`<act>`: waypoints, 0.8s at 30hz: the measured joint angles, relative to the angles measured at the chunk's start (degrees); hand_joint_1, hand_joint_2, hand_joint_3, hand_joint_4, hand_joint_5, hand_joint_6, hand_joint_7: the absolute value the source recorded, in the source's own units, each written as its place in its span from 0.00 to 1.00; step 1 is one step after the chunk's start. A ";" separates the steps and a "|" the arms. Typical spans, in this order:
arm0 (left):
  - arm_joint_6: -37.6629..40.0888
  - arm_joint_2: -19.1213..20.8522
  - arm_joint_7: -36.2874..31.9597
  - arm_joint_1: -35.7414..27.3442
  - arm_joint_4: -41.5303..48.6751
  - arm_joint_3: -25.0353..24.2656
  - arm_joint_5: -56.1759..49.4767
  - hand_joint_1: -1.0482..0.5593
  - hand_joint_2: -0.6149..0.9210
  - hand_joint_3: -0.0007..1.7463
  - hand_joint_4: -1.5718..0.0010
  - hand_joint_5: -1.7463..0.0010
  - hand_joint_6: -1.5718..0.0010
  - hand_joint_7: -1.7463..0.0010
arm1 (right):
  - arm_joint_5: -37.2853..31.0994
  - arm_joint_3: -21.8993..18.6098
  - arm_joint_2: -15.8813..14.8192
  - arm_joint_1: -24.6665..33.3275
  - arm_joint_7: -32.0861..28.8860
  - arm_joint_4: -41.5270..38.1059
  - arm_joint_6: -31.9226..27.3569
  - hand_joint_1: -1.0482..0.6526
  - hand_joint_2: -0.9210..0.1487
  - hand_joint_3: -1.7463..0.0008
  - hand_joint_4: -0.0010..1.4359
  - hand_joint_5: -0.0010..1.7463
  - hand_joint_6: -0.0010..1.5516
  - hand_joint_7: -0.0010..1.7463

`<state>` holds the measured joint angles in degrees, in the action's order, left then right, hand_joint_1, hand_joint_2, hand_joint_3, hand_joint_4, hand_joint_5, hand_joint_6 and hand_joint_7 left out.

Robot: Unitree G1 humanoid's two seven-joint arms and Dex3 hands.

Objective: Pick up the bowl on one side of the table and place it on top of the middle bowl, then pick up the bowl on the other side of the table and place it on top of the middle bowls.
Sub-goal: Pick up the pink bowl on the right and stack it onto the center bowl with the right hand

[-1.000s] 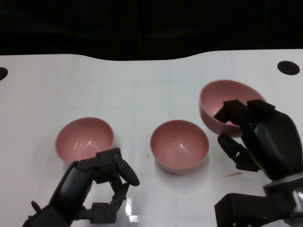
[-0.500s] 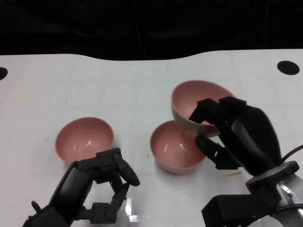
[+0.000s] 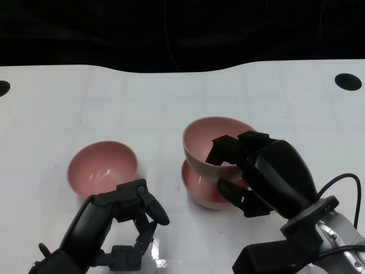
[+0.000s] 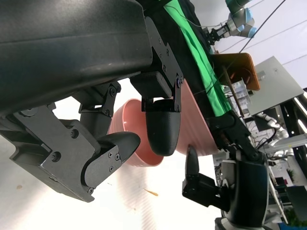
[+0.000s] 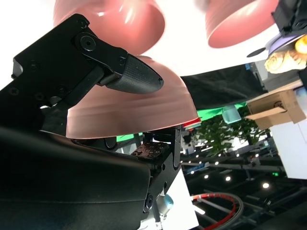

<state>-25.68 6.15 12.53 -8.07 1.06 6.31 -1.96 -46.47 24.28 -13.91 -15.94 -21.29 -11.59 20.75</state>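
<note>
Here, seen from the head camera, a white table (image 3: pixel 171 97) holds three pink bowls. The robot's right hand (image 3: pixel 259 171) grasps one bowl (image 3: pixel 214 140) by its near rim, fingers hooked over the edge, and holds it directly above the middle bowl (image 3: pixel 199 191). The held bowl is still in the air, not yet nested in the middle one. The hand has not let go. The right wrist camera shows the same grip: a finger pressed against the pink outer wall.

The third bowl (image 3: pixel 102 168) stands alone on the robot's left side, untouched. Just in front of it hovers the left hand (image 3: pixel 134 214), empty, its fingers loosely curled but apart.

By my reading, the first stacking step is nearly finished; only the lowering and release remain. The second bowl is still to be picked up and stacked
</note>
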 measured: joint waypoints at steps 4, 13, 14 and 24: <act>0.01 -0.01 0.00 -0.22 -0.73 0.10 0.01 0.57 0.65 0.72 0.52 0.11 0.53 0.27 | -0.10 0.89 0.05 -0.33 -0.01 -1.79 0.29 0.56 0.61 0.24 0.68 1.00 0.53 0.91; 0.20 -0.25 0.00 -0.40 -1.01 0.53 0.00 0.55 0.66 0.71 0.52 0.12 0.53 0.27 | -2.33 2.71 0.20 -1.58 -0.42 -6.43 0.37 0.55 0.62 0.23 0.66 1.00 0.50 0.94; 0.25 -0.33 0.00 -0.42 -1.06 0.57 0.00 0.56 0.67 0.71 0.52 0.12 0.53 0.27 | -2.50 2.84 0.20 -1.61 -0.46 -6.65 0.25 0.53 0.60 0.25 0.64 0.97 0.53 0.80; 0.48 -0.61 0.00 -0.61 -1.31 0.69 -0.04 0.56 0.68 0.69 0.51 0.11 0.53 0.28 | -4.80 4.52 -0.39 -1.98 5.97 -6.95 -4.99 0.37 0.02 0.90 0.47 0.32 0.56 0.02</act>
<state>-25.20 5.54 12.53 -8.69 -0.25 7.00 -1.99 -51.27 28.80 -14.30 -17.92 -15.32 -18.54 15.76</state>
